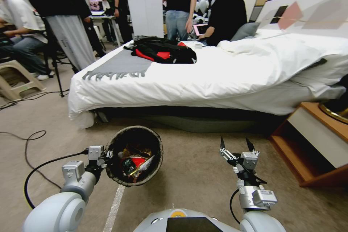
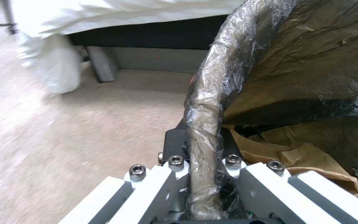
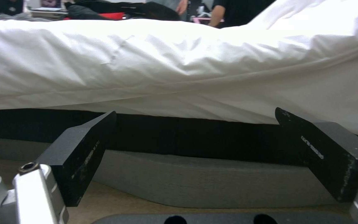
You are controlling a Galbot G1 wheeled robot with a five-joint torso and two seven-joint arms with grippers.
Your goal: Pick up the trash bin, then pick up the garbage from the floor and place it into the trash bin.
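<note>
The left gripper (image 2: 204,155) clamps the bag-wrapped rim of the small round bin with its dark brown liner (image 1: 154,143), held over the beige carpet floor (image 1: 195,174), mixed litter (image 1: 135,166) inside; well right, the right gripper (image 1: 237,144) is spread, empty, facing the white bed (image 1: 217,76)
</note>
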